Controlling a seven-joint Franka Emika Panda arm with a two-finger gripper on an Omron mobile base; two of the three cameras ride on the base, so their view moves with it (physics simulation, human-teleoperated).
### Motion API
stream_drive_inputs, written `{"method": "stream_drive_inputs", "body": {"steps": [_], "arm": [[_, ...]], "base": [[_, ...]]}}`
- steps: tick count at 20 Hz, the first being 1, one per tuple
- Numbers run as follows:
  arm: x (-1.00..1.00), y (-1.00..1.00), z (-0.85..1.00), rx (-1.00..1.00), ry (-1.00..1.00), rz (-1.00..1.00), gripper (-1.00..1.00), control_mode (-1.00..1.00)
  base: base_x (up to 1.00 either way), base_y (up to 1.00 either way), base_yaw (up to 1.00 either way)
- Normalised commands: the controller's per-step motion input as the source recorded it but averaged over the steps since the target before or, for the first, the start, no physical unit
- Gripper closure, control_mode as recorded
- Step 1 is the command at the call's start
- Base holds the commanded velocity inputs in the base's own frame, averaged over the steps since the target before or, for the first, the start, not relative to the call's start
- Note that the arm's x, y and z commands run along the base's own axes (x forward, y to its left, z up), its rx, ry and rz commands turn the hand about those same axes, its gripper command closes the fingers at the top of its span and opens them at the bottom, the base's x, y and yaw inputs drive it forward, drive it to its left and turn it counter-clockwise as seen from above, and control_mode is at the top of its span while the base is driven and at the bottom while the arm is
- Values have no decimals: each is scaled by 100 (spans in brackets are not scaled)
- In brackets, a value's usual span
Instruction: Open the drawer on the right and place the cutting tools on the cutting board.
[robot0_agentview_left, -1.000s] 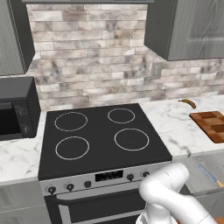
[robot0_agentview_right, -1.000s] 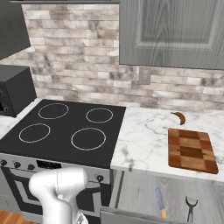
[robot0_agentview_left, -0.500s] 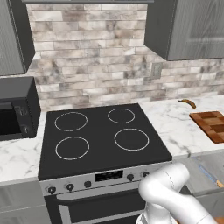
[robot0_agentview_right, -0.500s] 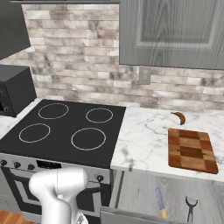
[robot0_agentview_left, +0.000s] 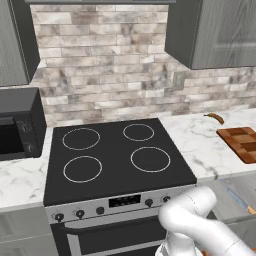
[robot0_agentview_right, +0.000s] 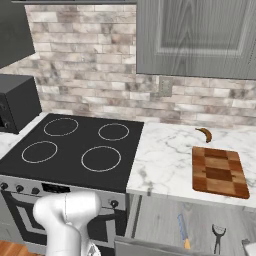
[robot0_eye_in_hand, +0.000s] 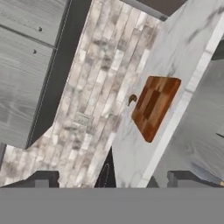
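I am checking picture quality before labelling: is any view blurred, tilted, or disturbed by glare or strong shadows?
Right base view: sharp, even light, no glare; the cutting board and the knife-like tool in the open drawer read clearly. Left base view: equally clean, though the board is cut by the edge. Hand view: strongly rolled and softer; the board appears slanted.

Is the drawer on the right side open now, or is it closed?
Open. In the right base view the drawer is pulled out below the counter, and its grey inside shows with a knife lying in it.
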Motion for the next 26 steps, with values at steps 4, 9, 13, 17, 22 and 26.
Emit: {"method": "stream_drive_inputs", "body": {"steps": [4, 9, 13, 17, 22, 26], "arm": [[41, 0, 47, 0, 19, 0, -100, -100], [53, 0, 27, 0, 24, 0, -100, -100], [48, 0, 13, 0, 23, 0, -100, -100], [58, 13, 0, -7, 33, 0, -100, -100], [49, 39, -2, -13, 35, -2, -100, -100], [27, 17, -6, -15, 28, 0, -100, -100]], "base": [[0, 0, 0], [0, 0, 0], [0, 0, 0], [0, 0, 0], [0, 0, 0], [0, 0, 0]]}}
